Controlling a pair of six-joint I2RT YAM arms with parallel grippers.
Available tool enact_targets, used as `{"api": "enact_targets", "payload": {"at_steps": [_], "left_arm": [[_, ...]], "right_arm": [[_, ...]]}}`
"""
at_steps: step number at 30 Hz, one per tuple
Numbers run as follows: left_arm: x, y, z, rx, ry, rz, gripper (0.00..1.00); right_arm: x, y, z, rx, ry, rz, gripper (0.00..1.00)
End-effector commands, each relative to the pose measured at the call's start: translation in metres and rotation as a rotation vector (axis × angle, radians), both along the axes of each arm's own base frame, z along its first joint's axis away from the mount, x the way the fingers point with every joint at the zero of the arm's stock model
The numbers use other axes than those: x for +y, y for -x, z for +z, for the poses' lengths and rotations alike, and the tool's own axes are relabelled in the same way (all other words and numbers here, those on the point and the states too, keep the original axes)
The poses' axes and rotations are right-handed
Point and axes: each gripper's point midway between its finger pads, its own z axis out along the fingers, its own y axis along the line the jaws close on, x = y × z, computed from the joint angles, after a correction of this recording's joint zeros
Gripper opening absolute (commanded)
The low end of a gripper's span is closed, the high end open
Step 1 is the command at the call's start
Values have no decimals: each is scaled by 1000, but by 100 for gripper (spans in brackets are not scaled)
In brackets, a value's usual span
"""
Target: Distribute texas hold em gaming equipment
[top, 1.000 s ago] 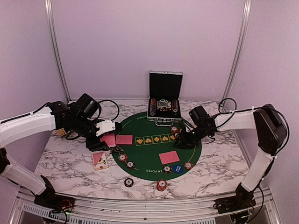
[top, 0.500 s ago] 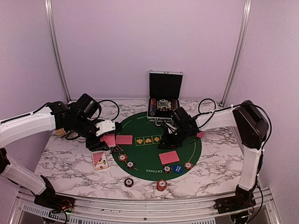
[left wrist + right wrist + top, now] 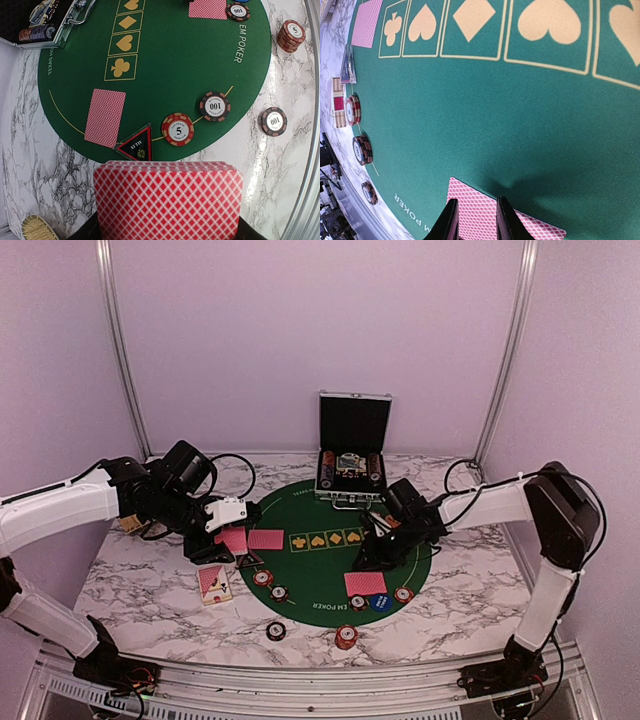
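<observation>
An open metal case at upper centre holds rows of chips on either side of a card deck. The green mat reads "EM POKER". One red chip reads "5" and a dark chip reads "100". Five chip piles show in the left wrist view. The left gripper pinches a stack of red-backed cards at mid left. The right gripper has its fingers slightly apart over a single card lying right of the mat's centre.

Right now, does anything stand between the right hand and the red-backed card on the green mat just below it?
Nothing visible does. The right hand hangs straight over the near edge of the red-backed card, and green mat and a few chips lie around them. The nearest chips sit right beside the card.
</observation>
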Motion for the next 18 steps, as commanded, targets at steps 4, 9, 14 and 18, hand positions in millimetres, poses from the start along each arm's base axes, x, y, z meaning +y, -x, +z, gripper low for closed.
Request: {"api": "enact_targets", "payload": {"at_steps": [4,9,14,18], "left_arm": [[1,2,8,0,20,2,0],[0,2,8,0,22,-1,0],[-2,1,11,0,31,-1,0],[-3,1,12,3,37,0,0]], "right_arm": [[30,-24,65,-103,-128,-20,36],[85,-19,122,-128,-370,32,67],[139,2,153,-43,-595,117,79],[170,19,161,27,-707,172,82]]}}
